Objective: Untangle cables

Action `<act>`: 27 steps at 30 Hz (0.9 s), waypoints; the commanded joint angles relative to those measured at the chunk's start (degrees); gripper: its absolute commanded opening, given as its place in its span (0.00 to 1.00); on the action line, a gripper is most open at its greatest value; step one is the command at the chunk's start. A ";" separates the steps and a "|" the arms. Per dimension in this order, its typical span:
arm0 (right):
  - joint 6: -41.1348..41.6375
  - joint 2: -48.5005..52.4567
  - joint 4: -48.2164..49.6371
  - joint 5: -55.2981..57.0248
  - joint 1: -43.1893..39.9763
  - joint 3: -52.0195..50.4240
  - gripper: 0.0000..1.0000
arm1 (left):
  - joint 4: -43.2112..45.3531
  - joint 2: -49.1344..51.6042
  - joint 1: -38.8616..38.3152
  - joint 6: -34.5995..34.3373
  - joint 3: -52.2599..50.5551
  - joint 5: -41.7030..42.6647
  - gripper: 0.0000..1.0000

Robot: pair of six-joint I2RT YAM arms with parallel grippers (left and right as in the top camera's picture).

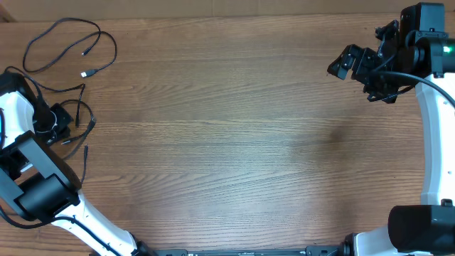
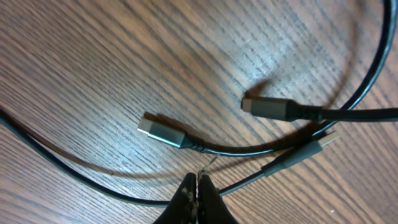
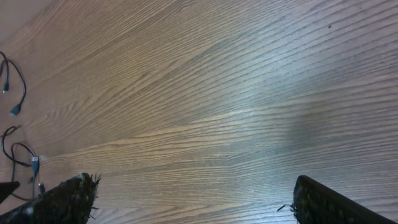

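Note:
Several thin black cables [image 1: 71, 44] lie at the table's far left: one loose loop with silver-tipped plugs at the back, and a tangle [image 1: 79, 114] beside my left gripper [image 1: 55, 126]. In the left wrist view, my left gripper [image 2: 198, 182] is shut on a thin cable [image 2: 93, 180] that runs under its tips to a slim plug [image 2: 311, 148]. Two thicker plugs [image 2: 163, 131] [image 2: 273, 107] lie just beyond. My right gripper [image 1: 355, 67] is open and empty, held high at the far right; its fingers [image 3: 196, 205] frame bare wood. The cables show small at the left edge [image 3: 15, 152].
The wooden table [image 1: 234, 128] stretches between the two arms. The left arm's base and white link [image 1: 43, 192] sit at the front left. The right arm's link [image 1: 434, 142] runs along the right edge.

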 commanded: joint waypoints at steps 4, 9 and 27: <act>-0.04 -0.63 0.20 0.39 0.20 -0.09 1.00 | 1.01 -1.42 -0.76 -0.15 -5.16 -0.44 0.04; -0.04 -0.63 0.20 0.39 0.20 -0.09 1.00 | 5.53 -1.42 -0.76 -0.13 -9.66 -0.57 0.04; -0.04 -0.63 0.20 0.39 0.20 -0.09 1.00 | -3.19 -1.44 0.46 -5.01 -10.60 -12.59 0.04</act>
